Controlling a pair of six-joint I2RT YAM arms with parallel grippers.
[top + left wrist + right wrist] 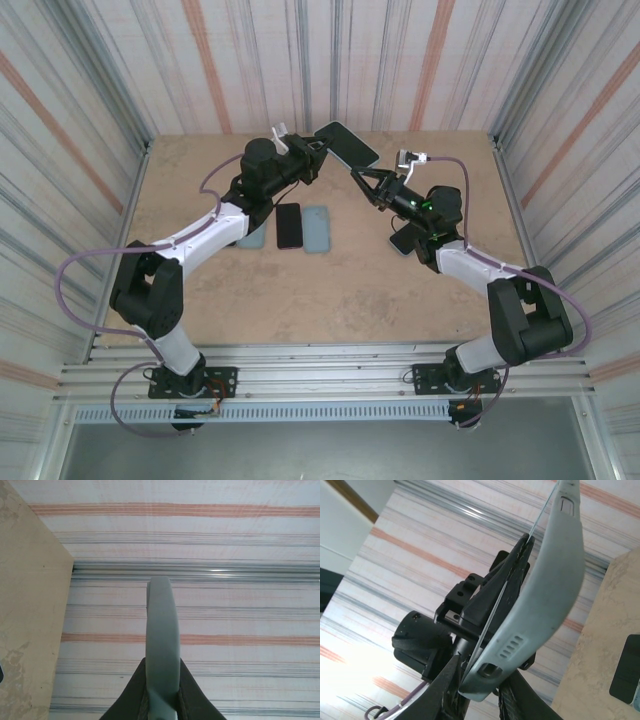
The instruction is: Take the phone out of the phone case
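Over the table (330,300) my left jaws clamp the cased phone (347,145), long axis running to my right jaws straddling its far end, grip unclear.

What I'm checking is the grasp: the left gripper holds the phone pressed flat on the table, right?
Not quite. The left gripper holds the phone, but raised in the air above the table, not flat on it. The top view shows this, and the left wrist view shows the wall behind it.
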